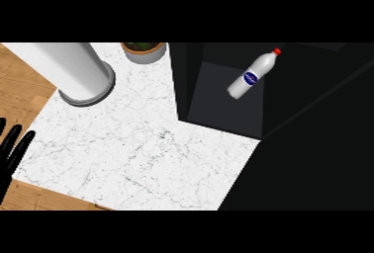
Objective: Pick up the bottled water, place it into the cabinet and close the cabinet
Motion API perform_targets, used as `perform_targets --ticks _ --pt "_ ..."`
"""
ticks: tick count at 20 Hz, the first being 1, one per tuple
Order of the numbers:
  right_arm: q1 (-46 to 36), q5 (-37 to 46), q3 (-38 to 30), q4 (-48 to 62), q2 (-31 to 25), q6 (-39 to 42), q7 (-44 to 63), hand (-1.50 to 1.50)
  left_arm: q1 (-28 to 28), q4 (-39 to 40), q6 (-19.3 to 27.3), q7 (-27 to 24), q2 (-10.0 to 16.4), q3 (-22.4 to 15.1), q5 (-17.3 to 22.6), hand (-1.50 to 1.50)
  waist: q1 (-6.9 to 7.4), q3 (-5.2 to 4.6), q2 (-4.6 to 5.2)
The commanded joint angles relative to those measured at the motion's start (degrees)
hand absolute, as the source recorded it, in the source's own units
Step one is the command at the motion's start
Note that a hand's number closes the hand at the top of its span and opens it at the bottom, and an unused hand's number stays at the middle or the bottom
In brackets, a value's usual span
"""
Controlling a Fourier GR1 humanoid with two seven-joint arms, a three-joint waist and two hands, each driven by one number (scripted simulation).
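One hand only in head view: left hand (13, 148) at the left edge, fingers straight & apart, open, holding nothing, tips up beside the marble counter (146, 148). Bottled water (252, 76) sits inside the dark cabinet (219, 106) on its grey shelf, slanted in view w/ red cap toward upper right, well apart from the hand. Blue oval label w/ white writing, too small to read. White cylinder (76, 69) & potted plant (144, 50) at the counter's far side.
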Motion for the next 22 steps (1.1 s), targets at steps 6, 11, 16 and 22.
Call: perform_targets --ticks 6,11,16,22 --pt "-3.2 -1.4 5.0 0.7 4.7 -2.1 5.6 1.50 0.0 0.4 -1.0 0.1 0.4 0.6 0.7 -1.50 0.00 0.17 0.72" --pt "-1.8 -6.0 7.1 2.9 5.1 -0.2 4.9 1.50 -1.2 -0.1 -1.8 0.5 0.7 0.7 1.2 -1.50 1.80 0.37 2.50" --pt "-2.4 -8.5 5.6 4.1 6.6 -1.0 4.7 1.50 -1.8 0.7 -2.6 0.1 1.1 1.7 1.2 -1.50 3.39 0.29 3.12" --pt "-4.9 -9.4 1.8 6.4 9.7 -4.2 7.2 1.50 -2.1 1.6 -3.0 0.6 1.3 1.5 1.3 -1.50 2.08 0.44 2.83"
